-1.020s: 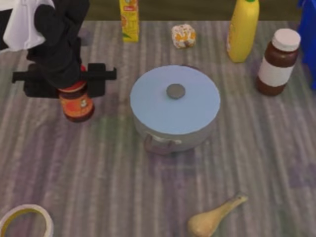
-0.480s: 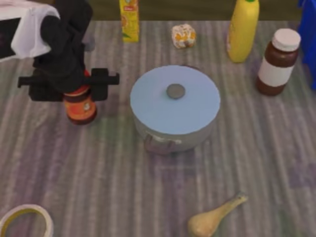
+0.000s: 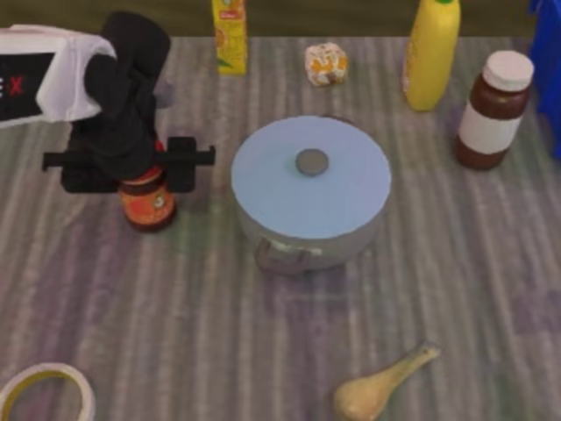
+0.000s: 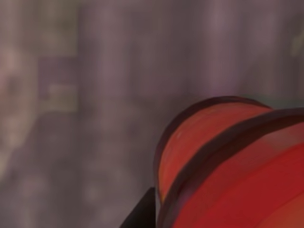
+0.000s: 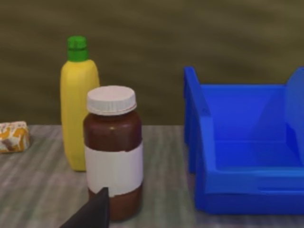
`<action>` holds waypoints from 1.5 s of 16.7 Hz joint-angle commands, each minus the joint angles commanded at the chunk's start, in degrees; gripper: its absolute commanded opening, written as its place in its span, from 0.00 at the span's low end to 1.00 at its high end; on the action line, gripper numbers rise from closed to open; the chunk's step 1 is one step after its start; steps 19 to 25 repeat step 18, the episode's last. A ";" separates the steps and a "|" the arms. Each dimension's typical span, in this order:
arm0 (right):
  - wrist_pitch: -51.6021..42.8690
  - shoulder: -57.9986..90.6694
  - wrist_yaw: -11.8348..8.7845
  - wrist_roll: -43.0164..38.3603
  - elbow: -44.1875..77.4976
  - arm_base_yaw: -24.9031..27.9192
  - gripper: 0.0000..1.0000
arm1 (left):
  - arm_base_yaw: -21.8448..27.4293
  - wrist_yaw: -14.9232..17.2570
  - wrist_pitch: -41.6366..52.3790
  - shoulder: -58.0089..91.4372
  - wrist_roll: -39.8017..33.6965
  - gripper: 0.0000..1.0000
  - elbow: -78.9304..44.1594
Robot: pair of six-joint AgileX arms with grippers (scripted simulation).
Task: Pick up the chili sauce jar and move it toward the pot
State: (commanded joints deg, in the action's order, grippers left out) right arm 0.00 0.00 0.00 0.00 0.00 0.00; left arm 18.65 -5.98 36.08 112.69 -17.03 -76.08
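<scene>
While clamped on the chili sauce jar [image 3: 147,202], left tool [image 3: 131,165] has edged right over the counter [image 3: 263,342], nearer the pot [image 3: 310,195]; gap remaining, carry unfinished.

Top view looks down; right wrist view shares its brown jar [image 3: 493,110].

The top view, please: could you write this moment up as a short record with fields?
left gripper: over the table's left part, shut on the chili jar, which it holds by the lid end
chili jar: left of the pot, a gap between them
pot: table centre, lid on
right arm: absent from the top view
back edge: juice carton, small wrapped item, yellow bottle, brown jar
front edge: tape roll, gourd
</scene>
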 joint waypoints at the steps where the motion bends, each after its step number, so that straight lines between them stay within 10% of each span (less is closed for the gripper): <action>1: 0.00 0.00 0.00 0.00 0.00 0.00 1.00 | 0.00 0.00 0.00 0.00 0.00 0.15 0.00; 12: 0.00 0.00 0.00 0.00 0.00 0.00 1.00 | 0.00 0.00 0.00 0.00 0.00 0.98 0.00; 25: 0.00 0.00 0.00 0.00 0.00 0.00 1.00 | 0.00 0.00 0.00 0.00 0.00 1.00 0.00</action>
